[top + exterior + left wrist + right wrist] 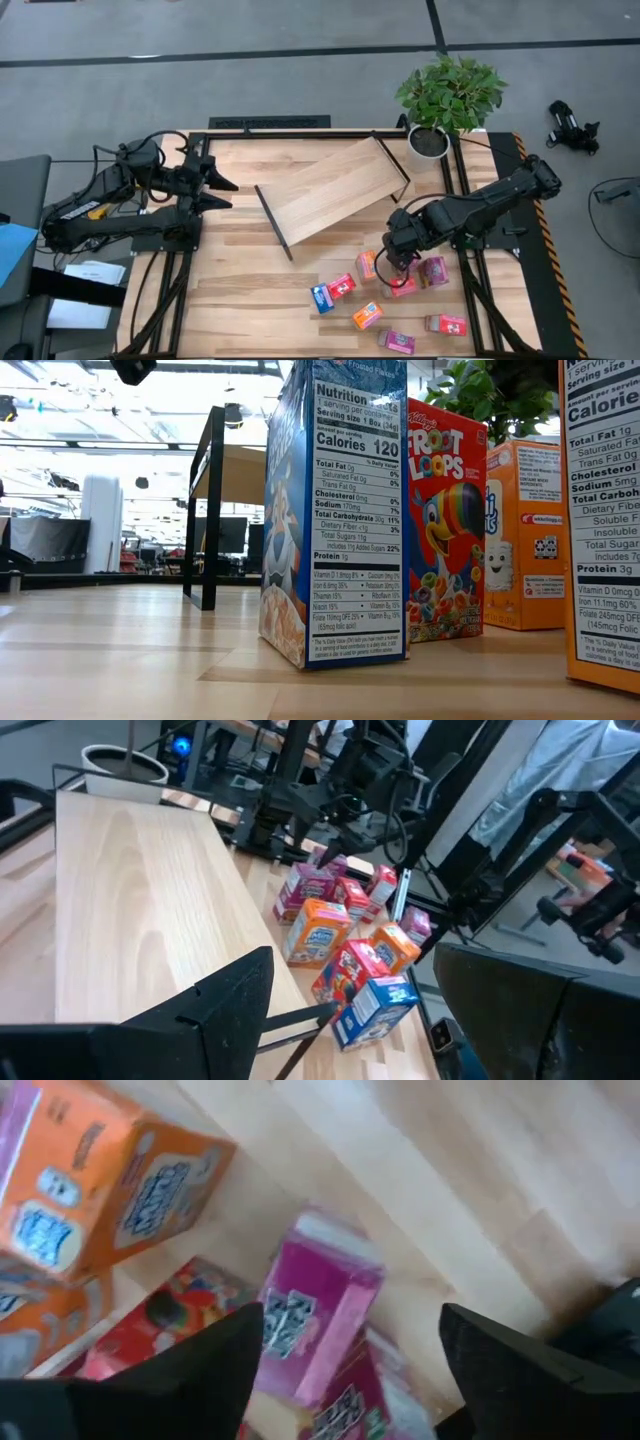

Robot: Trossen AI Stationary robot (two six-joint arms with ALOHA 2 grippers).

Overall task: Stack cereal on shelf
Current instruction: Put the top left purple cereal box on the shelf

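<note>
Shelf point(335, 190) tilted, bare; cereal point(368, 316) clustered on bench point(240, 300). Right tool point(397, 262) spread above pink box point(315, 1320); left tool point(222, 190) spread, waiting.

Two dark jointed arms point(470, 210) — black cables, yellow label on left arm point(95, 210).

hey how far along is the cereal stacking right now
Nothing is stacked yet: the shelf is bare, and the cereal boxes all sit on the table. In hand: the right gripper is open, low over a pink box in the cluster, not gripping. The left gripper waits open beside the shelf. Every box is left.
</note>
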